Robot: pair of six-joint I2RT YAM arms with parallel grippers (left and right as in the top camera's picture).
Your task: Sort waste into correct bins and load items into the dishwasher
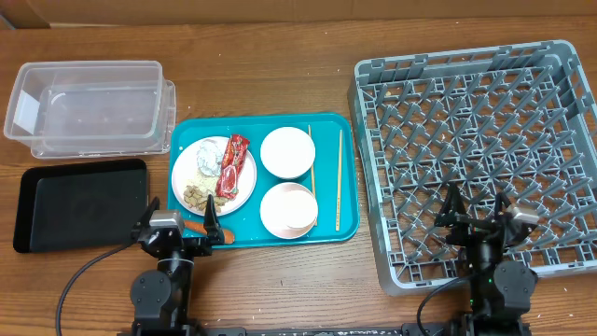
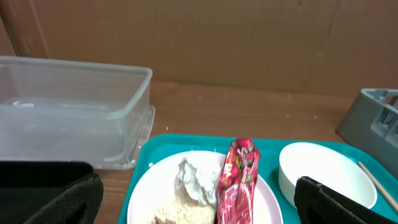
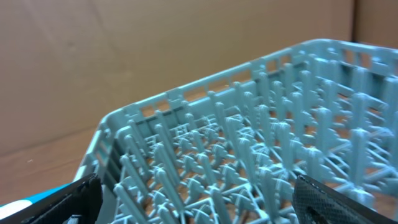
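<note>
Waste is gathered on one round white plate (image 1: 249, 174) at the left end of a teal serving tray (image 1: 242, 231) in the middle of the table. From overhead the plate carries one red wrapper (image 1: 232, 166), one foil ball (image 1: 209, 157) and a patch of rice with brown bits (image 1: 197, 193). One orange carrot (image 1: 194, 225) lies at the tray's near left corner. Two white bowls (image 1: 287, 152) (image 1: 288, 209) sit one behind the other beside the plate, with two chopsticks (image 1: 312, 161) (image 1: 339, 179) lying lengthwise to their right. One clear tub (image 1: 28, 105) stands at the far left corner, and one black tray (image 1: 82, 203) just nearer along the left edge. One grey dish rack (image 1: 368, 187) fills the right side. The left gripper (image 1: 179, 222) hangs at the near edge over the carrot, fingers spread wide and holding nothing. The right gripper (image 1: 478, 213) hangs over the rack's near part, equally wide and bare. The left wrist view shows the tub (image 2: 74, 118), plate (image 2: 152, 183), foil (image 2: 198, 177), wrapper (image 2: 238, 183), one bowl (image 2: 323, 171) and a rack corner (image 2: 373, 118) beyond its two dark fingers (image 2: 50, 199). The right wrist view shows only rack lattice (image 3: 249, 155) between its two fingers (image 3: 348, 199) and a sliver of teal tray (image 3: 18, 210)
</note>
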